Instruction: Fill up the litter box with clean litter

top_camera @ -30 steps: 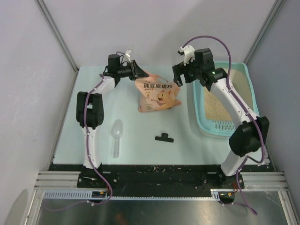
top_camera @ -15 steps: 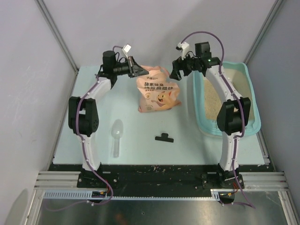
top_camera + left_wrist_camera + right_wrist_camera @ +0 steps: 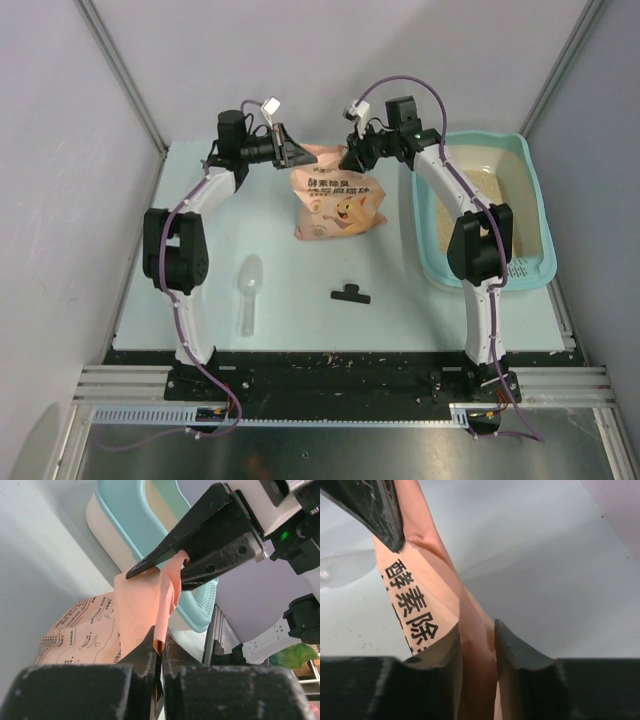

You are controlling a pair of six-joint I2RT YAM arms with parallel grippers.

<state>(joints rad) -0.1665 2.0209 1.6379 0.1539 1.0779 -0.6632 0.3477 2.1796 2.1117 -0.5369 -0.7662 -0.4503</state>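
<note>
The peach-pink litter bag (image 3: 338,203) stands upright at the back middle of the table. My left gripper (image 3: 296,155) is shut on its top left corner, and the thin bag edge (image 3: 165,600) runs into the shut jaws (image 3: 159,642). My right gripper (image 3: 352,158) is shut on the top right corner, with a fold of bag (image 3: 476,630) filling the gap between its fingers (image 3: 512,642). The teal litter box (image 3: 538,215) lies at the right, with beige clean litter (image 3: 505,190) spread inside it. The box (image 3: 125,525) also shows behind the bag in the left wrist view.
A clear plastic scoop (image 3: 248,290) lies front left of the bag. A small black clip (image 3: 350,293) lies in front of it. Grey walls close the table's back and sides. The right arm arches over the box's left rim.
My right arm swung left from above the litter box to the bag's top right corner and its jaws closed on it. My left gripper stayed on the top left corner.
</note>
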